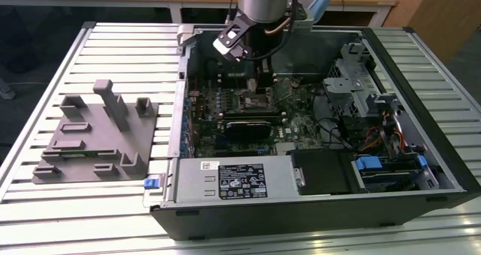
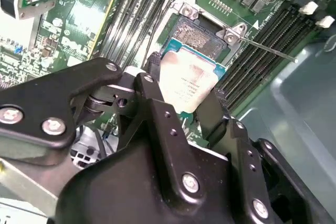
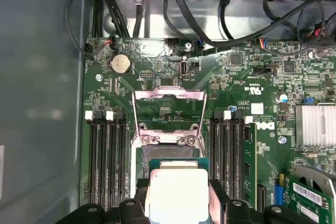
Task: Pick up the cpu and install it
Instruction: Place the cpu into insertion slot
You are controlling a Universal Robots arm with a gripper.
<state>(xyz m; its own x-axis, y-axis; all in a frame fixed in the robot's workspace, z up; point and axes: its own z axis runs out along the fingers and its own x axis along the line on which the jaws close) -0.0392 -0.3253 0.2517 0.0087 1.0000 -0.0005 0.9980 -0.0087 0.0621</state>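
Note:
The cpu (image 2: 191,82), a small square chip with a pale silver top and green edge, sits between my gripper's (image 2: 185,86) two black fingers, which are shut on its sides. It hangs over the open socket (image 2: 202,32) on the green motherboard and covers part of it. I cannot tell whether it touches the socket. In the first wrist view the cpu (image 3: 177,192) is held by the gripper (image 3: 178,205) just short of the raised metal load frame (image 3: 168,111). In the exterior view the gripper (image 1: 259,87) reaches down into the computer case above the socket (image 1: 254,102).
Memory slots (image 3: 105,156) flank the socket on both sides. Black cables (image 3: 178,9) run beyond the board. A black heatsink block (image 1: 252,126), power supply (image 1: 233,179) and drive cage (image 1: 391,170) fill the case. A grey plastic tray (image 1: 90,137) lies on the slatted table.

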